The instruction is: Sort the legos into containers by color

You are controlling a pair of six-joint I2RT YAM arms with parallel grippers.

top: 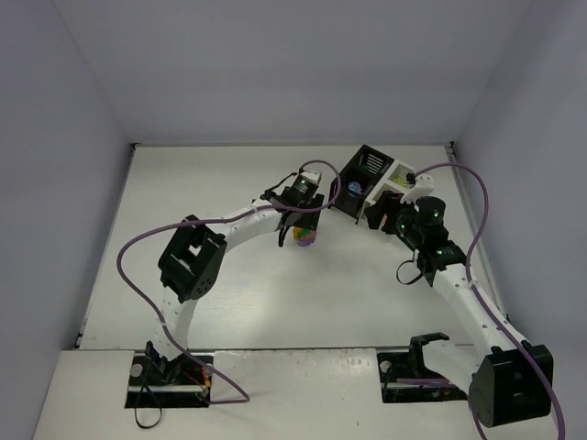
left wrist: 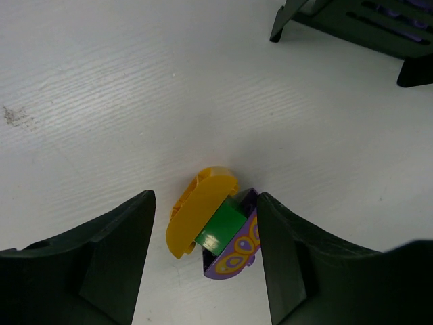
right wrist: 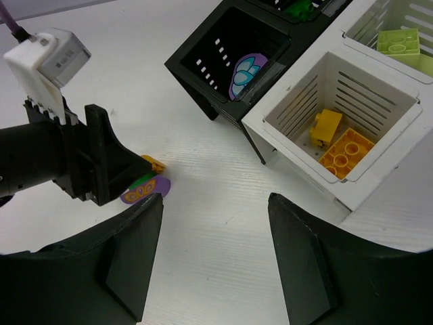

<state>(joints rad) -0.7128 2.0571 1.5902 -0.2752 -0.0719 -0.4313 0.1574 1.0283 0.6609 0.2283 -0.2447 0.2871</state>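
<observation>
The left gripper point(left wrist: 206, 202) is down at the table point(left wrist: 135, 81) with its two fingers set wide on either side of a small stack of legos point(left wrist: 216, 227). The stack lies on its side between them: a yellow rounded piece point(left wrist: 195, 210) toward the left finger, a green brick point(left wrist: 218, 229) in the middle, and a purple rounded piece point(left wrist: 237, 256) with a yellow pattern toward the right finger. The right finger looks to be touching the purple piece or a hair off it. The left finger stands clear of the yellow one, a strip of white table showing between, so nothing is pinched.

The right gripper point(right wrist: 215, 210) hangs above the table with its fingers apart and only bare surface between them. Ahead of its fingers and to their right sit the containers point(right wrist: 270, 132) – joined, slatted bins, black on one side and white on the other. The white bin point(right wrist: 369, 88) nearest the right finger holds an orange brick point(right wrist: 345, 152) and a smaller yellow brick point(right wrist: 326, 125). The white one beyond it holds a lime green brick point(right wrist: 399, 40). The black bin point(right wrist: 203, 54) ahead of the fingers has a purple piece with a pale pattern point(right wrist: 243, 71) inside. Off ahead of the left finger, the other arm's fingers stand over the stack.
</observation>
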